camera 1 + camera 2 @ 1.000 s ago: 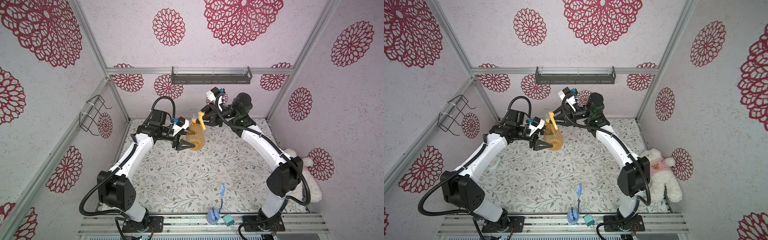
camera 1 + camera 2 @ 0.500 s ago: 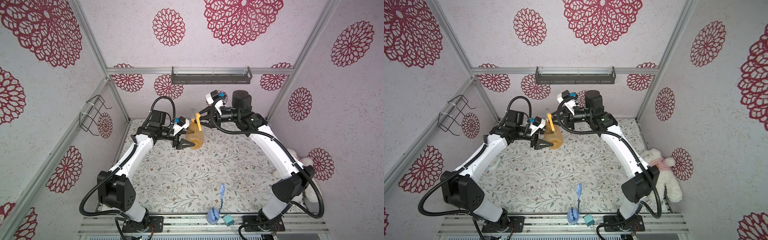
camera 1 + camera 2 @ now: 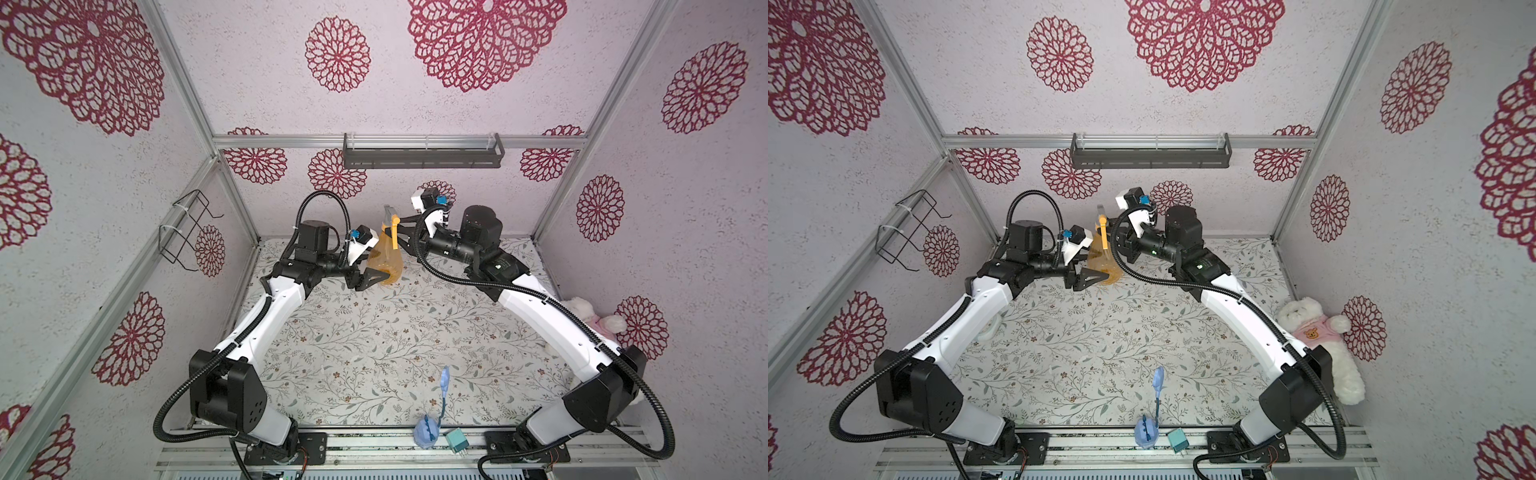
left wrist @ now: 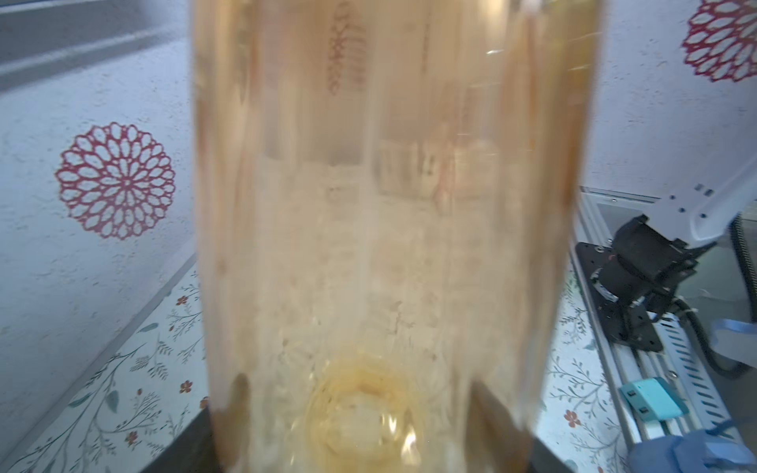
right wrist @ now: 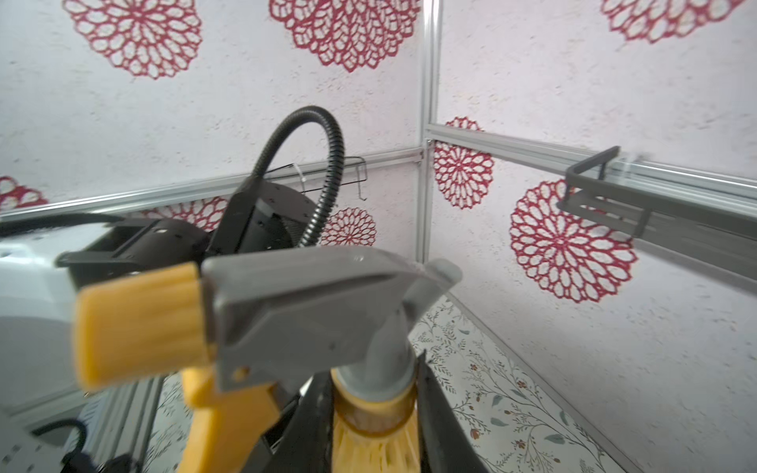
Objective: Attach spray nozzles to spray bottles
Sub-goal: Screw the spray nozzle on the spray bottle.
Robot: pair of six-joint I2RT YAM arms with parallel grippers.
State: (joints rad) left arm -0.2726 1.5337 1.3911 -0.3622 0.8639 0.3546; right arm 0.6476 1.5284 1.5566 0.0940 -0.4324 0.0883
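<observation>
Top views, front rail: a pale blue long-stemmed object (image 3: 428, 429) and a teal block (image 3: 457, 441) lie just beside each other, much nearer the camera than the spray bottle (image 3: 384, 266).
Surface: a floral-print surface (image 3: 374, 353) stretches from there to the bottle.
Plush toy: the white toy (image 3: 1320, 336) in a pink shirt leans on the wall, well apart from the bottle on the right arm's side.
Spray bottle: translucent orange and upright. Its base is clear of the surface.
Left jaws: about three-quarters open and clamped across the bottle's wide base. In the left wrist view the bottle (image 4: 368, 245) fills the frame, with dark fingers (image 4: 184, 450) at its lower sides.
Spray nozzle: the grey and orange spray nozzle (image 3: 390, 220) sits on the bottle's neck, its dip tube running down inside.
Right jaws: closed tight on the nozzle's orange collar. The right wrist view shows the nozzle (image 5: 311, 311) with a black finger (image 5: 444, 430) on either side of the collar.
Wire rack: on the side wall (image 3: 187, 232), on the left arm's side of the bottle.
Grey shelf: on the back wall (image 3: 422, 156), beyond and above the bottle.
</observation>
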